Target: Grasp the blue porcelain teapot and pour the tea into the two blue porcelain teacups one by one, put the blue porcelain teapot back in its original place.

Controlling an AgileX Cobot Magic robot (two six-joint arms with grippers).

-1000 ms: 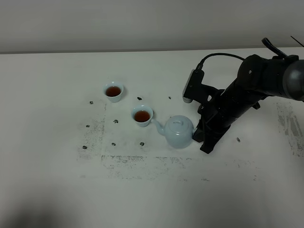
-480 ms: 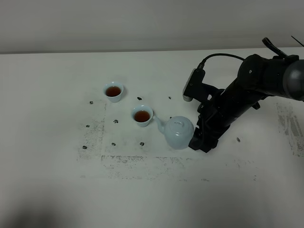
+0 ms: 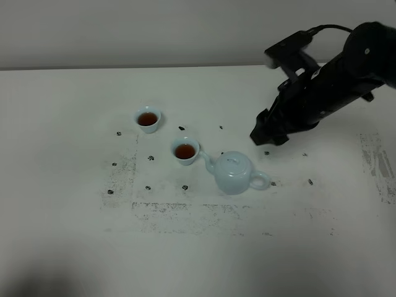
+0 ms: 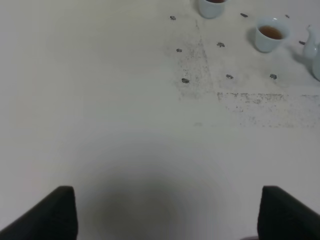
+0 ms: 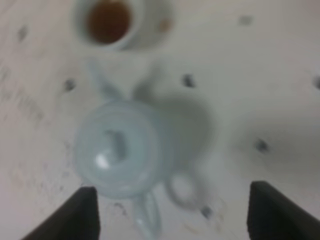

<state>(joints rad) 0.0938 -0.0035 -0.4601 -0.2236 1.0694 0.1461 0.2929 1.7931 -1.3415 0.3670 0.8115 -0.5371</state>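
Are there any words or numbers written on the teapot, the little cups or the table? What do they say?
None: no view shows words, numbers or signs.
Round pale blue glazed teapot: plain glaze; blurred in the right wrist view.
Two small pale blue glazed cups: plain, holding brown tea.
White table: only dark specks and smudges, not letters.
Black right gripper: no label readable.
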